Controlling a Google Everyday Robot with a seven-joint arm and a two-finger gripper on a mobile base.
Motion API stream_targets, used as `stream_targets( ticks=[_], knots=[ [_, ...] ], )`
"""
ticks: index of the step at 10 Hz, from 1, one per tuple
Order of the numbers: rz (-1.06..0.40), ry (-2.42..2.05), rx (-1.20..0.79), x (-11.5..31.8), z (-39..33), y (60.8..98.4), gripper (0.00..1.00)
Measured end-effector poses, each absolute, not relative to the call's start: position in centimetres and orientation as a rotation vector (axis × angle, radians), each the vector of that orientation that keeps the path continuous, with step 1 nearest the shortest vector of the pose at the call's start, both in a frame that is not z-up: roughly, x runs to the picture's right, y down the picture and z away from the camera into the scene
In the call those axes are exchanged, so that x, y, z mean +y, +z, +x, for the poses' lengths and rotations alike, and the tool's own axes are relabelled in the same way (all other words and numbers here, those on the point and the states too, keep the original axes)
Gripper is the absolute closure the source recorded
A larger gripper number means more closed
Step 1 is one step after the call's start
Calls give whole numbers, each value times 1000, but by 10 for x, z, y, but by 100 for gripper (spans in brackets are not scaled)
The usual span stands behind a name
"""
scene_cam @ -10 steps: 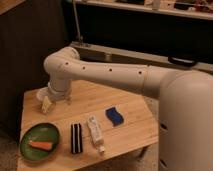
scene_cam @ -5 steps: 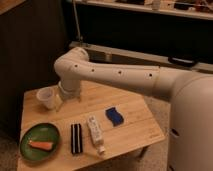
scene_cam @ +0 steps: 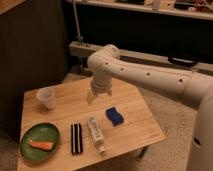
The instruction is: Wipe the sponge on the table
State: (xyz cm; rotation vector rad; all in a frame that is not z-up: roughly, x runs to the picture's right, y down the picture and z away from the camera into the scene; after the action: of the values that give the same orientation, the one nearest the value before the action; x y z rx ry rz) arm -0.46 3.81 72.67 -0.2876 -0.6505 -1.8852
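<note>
The gripper (scene_cam: 98,95) hangs released and empty over the table (scene_cam: 142,127); the blue sponge (scene_cam: 115,116) lies near it, not touching.

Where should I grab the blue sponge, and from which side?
Probably pinch the sponge across its narrow width, coming straight down: it lies flat on the table with the tube close beside it. The open end effector hovers just beyond it.

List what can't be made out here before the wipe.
Camera view only:
- white tube: print too small to read.
- Orange item on green plate: too blurred to identify.
- table: near-left corner cut off by the bottom edge.
- gripper, open, between cup and sponge: height above the wood unclear from one view.
</note>
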Motion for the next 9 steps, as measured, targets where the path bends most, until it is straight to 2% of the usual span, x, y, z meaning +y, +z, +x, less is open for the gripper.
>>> stream_targets(
  ticks=[1, 9],
  knots=[
    [-329, -1853, -637, 41, 20, 731, 30],
    [-338, -1875, -628, 54, 17, 739, 30]
  ],
)
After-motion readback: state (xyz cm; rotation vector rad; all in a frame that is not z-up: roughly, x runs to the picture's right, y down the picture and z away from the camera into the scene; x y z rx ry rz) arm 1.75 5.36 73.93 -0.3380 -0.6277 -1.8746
